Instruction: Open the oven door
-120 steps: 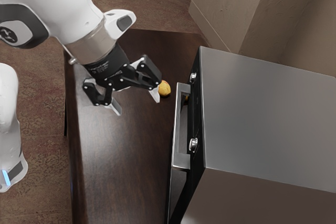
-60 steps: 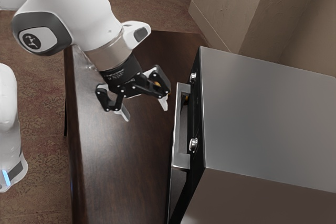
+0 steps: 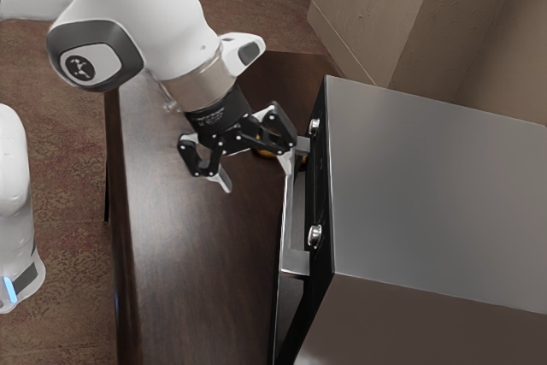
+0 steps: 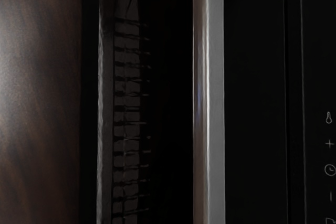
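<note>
My gripper (image 3: 256, 179) stands open in the exterior view, at the far end of the oven's handle (image 3: 295, 264). One finger overlaps the handle's far end in that view; whether they touch I cannot tell. The other finger is out over the table, on the side away from the oven. The silver oven (image 3: 436, 194) has its black front toward the arm, and the door beneath the handle stands slightly ajar at its upper edge. In the wrist view the handle (image 4: 215, 98) runs as a long bar in front of the dark oven front, beside the control symbols.
Two round knobs, one of them the near knob (image 3: 315, 235), stick out above the handle. A yellow round thing (image 3: 267, 154) lies on the dark wooden table (image 3: 197, 271), partly behind the gripper. A wall (image 3: 367, 14) rises behind the oven.
My gripper has moved toward the exterior view's right, from over the table up to the handle, staying open. It now partly covers the yellow thing. The oven has not moved.
</note>
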Robot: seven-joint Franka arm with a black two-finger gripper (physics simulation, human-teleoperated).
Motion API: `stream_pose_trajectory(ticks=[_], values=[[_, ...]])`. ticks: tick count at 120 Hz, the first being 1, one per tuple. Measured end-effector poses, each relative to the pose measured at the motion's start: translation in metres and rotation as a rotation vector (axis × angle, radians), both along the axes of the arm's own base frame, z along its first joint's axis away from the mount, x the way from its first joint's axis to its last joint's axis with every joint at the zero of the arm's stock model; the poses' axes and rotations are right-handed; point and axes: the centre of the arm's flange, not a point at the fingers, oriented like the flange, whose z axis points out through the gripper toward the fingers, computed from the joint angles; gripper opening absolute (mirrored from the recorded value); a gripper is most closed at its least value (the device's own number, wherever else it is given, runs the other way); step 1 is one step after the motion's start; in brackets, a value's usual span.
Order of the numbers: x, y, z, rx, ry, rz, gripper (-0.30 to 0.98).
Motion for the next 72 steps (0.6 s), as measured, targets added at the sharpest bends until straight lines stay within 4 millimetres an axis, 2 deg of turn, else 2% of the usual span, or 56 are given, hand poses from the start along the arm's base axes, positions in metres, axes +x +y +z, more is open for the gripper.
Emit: stream_pose_trajectory(ticks=[72], values=[[0.02,0.019,-0.011,-0.011,0.024,0.025,0.68]])
